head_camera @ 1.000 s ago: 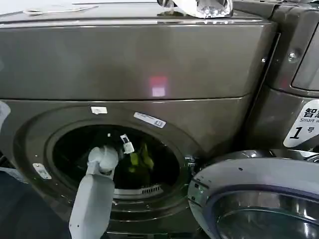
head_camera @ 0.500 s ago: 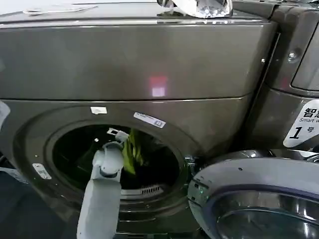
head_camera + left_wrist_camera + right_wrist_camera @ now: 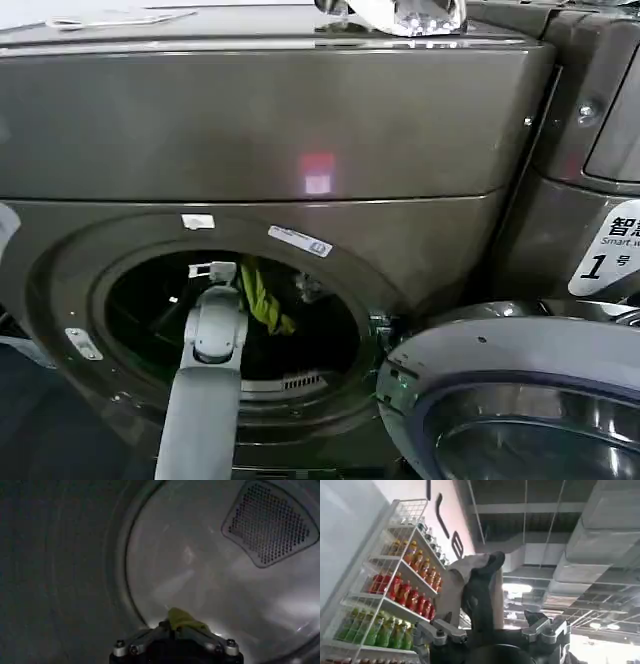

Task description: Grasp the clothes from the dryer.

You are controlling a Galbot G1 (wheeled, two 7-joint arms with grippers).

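So this looks like the pull-out step. The left gripper (image 3: pixel 232 270) sits in the porthole of the dryer (image 3: pixel 300 130), pinched tight on the yellow-green garment (image 3: pixel 262 300), which hangs from it in a twisted strand just inside the opening; the left wrist view shows a bit of it bunched in the gripper (image 3: pixel 181 621). The arm reaches up from low down, wrist at the door rim. Next move probably needs a straight draw back clear of the rim without snagging. The right gripper (image 3: pixel 490 625) is raised toward the ceiling, holding 1 pale cloth (image 3: pixel 470 580).
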